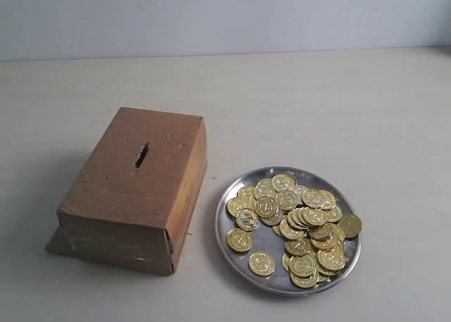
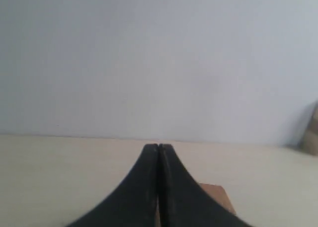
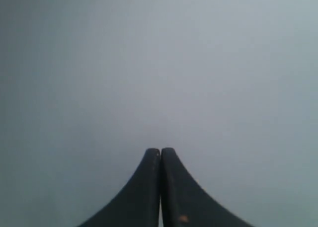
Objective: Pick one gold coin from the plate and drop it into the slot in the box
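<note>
The brown cardboard box [image 1: 137, 184] stands on the table at the left in the exterior view, with its dark ragged slot [image 1: 141, 155] in the top face. To its right lies the shiny silver plate [image 1: 232, 251] holding a heap of several gold coins [image 1: 299, 220]. Neither arm shows in the exterior view. My left gripper [image 2: 158, 146] is shut with nothing between its black fingers; a corner of the box [image 2: 218, 194] peeks out behind them. My right gripper [image 3: 160, 150] is shut too, empty, facing only a grey wall.
The pale table [image 1: 317, 103] stretches behind and around the box and plate up to a grey wall [image 1: 225, 15]. A brownish object [image 2: 313, 132] shows at the edge of the left wrist view.
</note>
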Controlling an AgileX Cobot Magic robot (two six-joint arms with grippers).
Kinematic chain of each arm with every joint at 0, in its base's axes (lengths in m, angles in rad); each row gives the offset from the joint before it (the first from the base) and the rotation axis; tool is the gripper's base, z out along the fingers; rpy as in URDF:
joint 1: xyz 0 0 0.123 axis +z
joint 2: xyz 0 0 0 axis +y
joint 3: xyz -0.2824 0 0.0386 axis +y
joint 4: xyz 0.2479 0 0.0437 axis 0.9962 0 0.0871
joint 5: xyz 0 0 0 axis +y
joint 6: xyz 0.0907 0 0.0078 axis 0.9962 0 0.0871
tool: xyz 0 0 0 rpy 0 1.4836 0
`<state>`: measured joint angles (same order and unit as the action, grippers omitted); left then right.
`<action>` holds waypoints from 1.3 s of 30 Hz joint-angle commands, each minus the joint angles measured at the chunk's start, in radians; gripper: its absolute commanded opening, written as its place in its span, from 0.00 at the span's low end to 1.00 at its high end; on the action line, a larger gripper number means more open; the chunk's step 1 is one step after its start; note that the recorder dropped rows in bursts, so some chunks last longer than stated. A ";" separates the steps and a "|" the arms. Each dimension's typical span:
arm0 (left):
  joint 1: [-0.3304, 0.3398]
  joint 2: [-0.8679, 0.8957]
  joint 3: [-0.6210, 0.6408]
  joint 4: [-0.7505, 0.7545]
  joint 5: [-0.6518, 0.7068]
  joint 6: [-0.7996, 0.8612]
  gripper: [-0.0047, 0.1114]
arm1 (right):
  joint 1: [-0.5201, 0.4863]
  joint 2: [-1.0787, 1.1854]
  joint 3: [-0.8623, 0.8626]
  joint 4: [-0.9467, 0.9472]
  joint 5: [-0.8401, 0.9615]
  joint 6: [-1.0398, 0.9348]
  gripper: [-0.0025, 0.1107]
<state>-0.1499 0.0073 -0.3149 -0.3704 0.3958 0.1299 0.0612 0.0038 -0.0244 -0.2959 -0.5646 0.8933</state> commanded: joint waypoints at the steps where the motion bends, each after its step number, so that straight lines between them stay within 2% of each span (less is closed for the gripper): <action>1: -0.072 0.087 -0.131 -0.114 0.160 0.399 0.04 | -0.002 -0.004 -0.079 -0.802 0.121 0.754 0.02; 3: -0.141 0.149 -0.152 -0.163 0.165 0.575 0.04 | 0.009 0.009 -0.134 -1.132 0.096 1.093 0.02; 4: -0.182 0.186 -0.154 -0.166 0.168 0.651 0.04 | 0.016 0.022 -0.166 -1.281 0.071 1.201 0.02; 6: -0.282 0.262 -0.154 -0.169 0.162 0.734 0.04 | 0.028 0.051 -0.226 -1.440 -0.005 1.237 0.02; 7: -0.350 0.309 -0.154 -0.166 0.162 0.738 0.04 | 0.042 0.071 -0.257 -1.449 -0.028 1.237 0.02; 8: -0.479 0.403 -0.154 -0.146 0.168 0.764 0.04 | 0.074 0.118 -0.309 -1.449 -0.044 1.237 0.02; 9: -0.555 0.453 -0.154 -0.124 0.175 0.764 0.04 | 0.088 0.150 -0.331 -1.449 -0.046 1.237 0.02; 12: -0.687 0.582 -0.154 -0.117 0.167 0.783 0.04 | 0.120 0.290 -0.370 -1.449 -0.084 1.237 0.02; 14: -0.737 0.641 -0.154 -0.138 0.147 0.783 0.04 | 0.125 0.404 -0.372 -1.449 -0.140 1.237 0.02; 17: -0.769 0.715 -0.154 -0.196 0.129 0.783 0.04 | 0.125 0.622 -0.368 -1.449 -0.222 1.216 0.02; 22: -0.769 0.815 -0.150 -0.236 0.145 0.779 0.04 | 0.125 0.929 -0.374 -1.449 -0.355 1.220 0.02; 26: -0.769 0.887 -0.148 -0.236 0.113 0.818 0.04 | 0.125 1.046 -0.378 -1.447 -0.423 1.073 0.02; 32: -0.769 1.041 -0.150 -0.236 -0.032 1.120 0.04 | 0.125 1.089 -0.404 -1.343 -0.397 1.058 0.02; 37: -0.771 1.162 -0.180 -0.236 -0.078 1.493 0.04 | 0.125 1.089 -0.471 -1.340 -0.201 0.913 0.02; 39: -0.771 1.259 -0.253 -0.227 -0.117 1.758 0.04 | 0.125 1.089 -0.512 -1.387 -0.110 0.910 0.02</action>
<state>-0.9129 1.2145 -0.5180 -0.5961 0.3146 1.7020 0.1851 1.0906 -0.5083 -1.6537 -0.7406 1.8285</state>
